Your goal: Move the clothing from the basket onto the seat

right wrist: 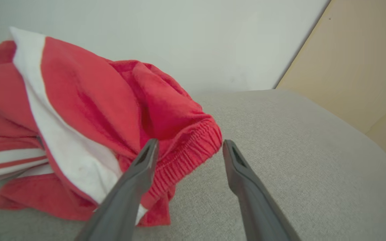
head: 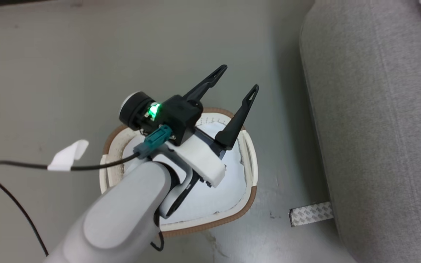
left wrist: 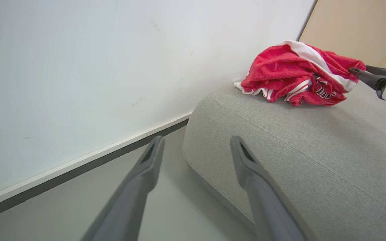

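1. the right claw [right wrist: 190, 147] stood released, its fingers spread and gripping nothing. the clothing's ribbed waistband lay in the gap, touching the finger on the 9 o'clock side of the right wrist view.
2. the left claw [head: 240, 76] hung released and empty above the basket [head: 232, 215], fingers pointing toward 1 o'clock in the head view.
3. the clothing [left wrist: 290, 72] lay crumpled on the seat [left wrist: 297, 150], close to the wall [left wrist: 79, 67], at 1 o'clock in the left wrist view.
4. risk: because the waistband touched that right finger, a careless pull-back could have snagged the soft fabric and dragged the heap toward the seat's edge.
5. risk: the heap sat near the wall side of the seat, so a nudge from the right claw might have pushed it off that side.
6. risk: the visible part of the basket held a white pad [head: 210, 197]. a blind dip by the left claw would likely have grabbed the pad instead of any garment.
7. hidden: the left arm covered the 8 o'clock part of the basket, so a leftover garment there could not be ruled out.
8. hidden: in the head view the clothing was cut off at the 1 o'clock corner. the black print was out of view there, and how many garments made up the heap could not be told.
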Motion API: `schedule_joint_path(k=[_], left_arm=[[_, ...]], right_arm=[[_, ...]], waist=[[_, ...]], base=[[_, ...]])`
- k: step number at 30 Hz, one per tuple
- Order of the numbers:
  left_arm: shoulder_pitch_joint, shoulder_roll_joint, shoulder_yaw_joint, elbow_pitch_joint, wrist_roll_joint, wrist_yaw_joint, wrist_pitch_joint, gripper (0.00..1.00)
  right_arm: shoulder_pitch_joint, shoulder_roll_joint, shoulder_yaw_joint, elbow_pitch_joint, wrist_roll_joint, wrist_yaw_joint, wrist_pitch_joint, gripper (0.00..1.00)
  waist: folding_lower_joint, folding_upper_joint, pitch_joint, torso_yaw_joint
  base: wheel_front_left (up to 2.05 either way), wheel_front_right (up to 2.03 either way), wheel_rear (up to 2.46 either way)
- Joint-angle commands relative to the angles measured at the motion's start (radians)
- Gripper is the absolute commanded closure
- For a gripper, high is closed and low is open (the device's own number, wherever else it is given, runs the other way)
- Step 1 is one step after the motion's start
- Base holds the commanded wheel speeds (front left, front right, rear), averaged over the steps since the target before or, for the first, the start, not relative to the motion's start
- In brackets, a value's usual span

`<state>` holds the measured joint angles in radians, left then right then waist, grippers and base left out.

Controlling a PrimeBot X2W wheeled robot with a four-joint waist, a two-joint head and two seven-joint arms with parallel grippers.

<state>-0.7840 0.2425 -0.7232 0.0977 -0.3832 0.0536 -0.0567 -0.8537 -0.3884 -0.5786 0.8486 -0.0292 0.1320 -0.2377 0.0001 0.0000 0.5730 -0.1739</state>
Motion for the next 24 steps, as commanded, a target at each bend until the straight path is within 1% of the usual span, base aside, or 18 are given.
schedule_joint_path(k=[1, 5, 8, 9, 10, 11, 12, 17, 21, 24], left_arm=[[0.022, 0.013, 0.005, 0.005, -0.01, 0.003, -0.016, 0.0], [0.072, 0.021, 0.023, 0.017, -0.048, 0.005, -0.058, 0.0], [0.118, 0.033, 0.041, 0.034, -0.059, 0.019, -0.093, 0.0], [0.118, 0.033, 0.041, 0.034, -0.059, 0.019, -0.093, 0.0], [0.137, 0.038, 0.048, 0.043, -0.067, 0.025, -0.109, 0.0], [0.171, 0.048, 0.062, 0.058, -0.076, 0.038, -0.13, 0.0], [0.188, 0.052, 0.069, 0.066, -0.083, 0.044, -0.138, 0.0], [0.283, 0.072, 0.108, 0.111, -0.112, 0.073, -0.181, 0.0], [0.363, 0.073, 0.15, 0.144, -0.133, 0.094, -0.2, 0.0], [0.426, 0.071, 0.189, 0.163, -0.137, 0.105, -0.209, 0.0]], right_arm=[[0.024, 0.004, -0.003, 0.007, -0.003, -0.003, -0.014, 0.0], [0.074, 0.02, 0.032, -0.031, 0.011, -0.003, -0.026, 0.0], [0.136, 0.045, 0.06, -0.122, 0.031, -0.003, -0.027, 0.0], [0.136, 0.045, 0.06, -0.122, 0.031, -0.003, -0.027, 0.0], [0.167, 0.056, 0.071, -0.161, 0.04, -0.003, -0.027, 0.0], [0.228, 0.079, 0.11, -0.238, 0.049, -0.003, -0.027, 0.0], [0.253, 0.099, 0.126, -0.282, 0.051, -0.003, -0.027, 0.0], [0.412, 0.162, 0.222, -0.463, 0.054, -0.003, -0.027, 0.0], [0.519, 0.2, 0.292, -0.55, 0.064, -0.003, -0.026, 0.0], [0.594, 0.237, 0.35, -0.588, 0.066, -0.003, -0.026, 0.0]], waist=[[-0.0001, 0.0, -0.036, -0.009], [-0.0001, 0.0, -0.108, -0.01], [-0.0001, 0.0, -0.167, -0.007], [-0.0001, 0.0, -0.167, -0.007], [-0.0001, 0.0, -0.19, -0.003], [-0.0001, 0.0, -0.23, 0.005], [-0.0001, 0.0, -0.248, 0.01], [-0.0001, 0.0, -0.345, 0.045], [-0.0001, 0.0, -0.418, 0.079], [-0.0001, 0.0, -0.467, 0.103]], base=[[0.0, 0.0, 0.0], [0.0, 0.0, 0.0], [0.0, 0.0, 0.0], [0.0, 0.0, 0.0], [0.0, 0.0, 0.0], [0.0, 0.0, 0.0], [0.0, 0.0, 0.0], [0.0, 0.0, 0.0], [0.0, 0.0, 0.0], [0.0, 0.0, 0.0]])
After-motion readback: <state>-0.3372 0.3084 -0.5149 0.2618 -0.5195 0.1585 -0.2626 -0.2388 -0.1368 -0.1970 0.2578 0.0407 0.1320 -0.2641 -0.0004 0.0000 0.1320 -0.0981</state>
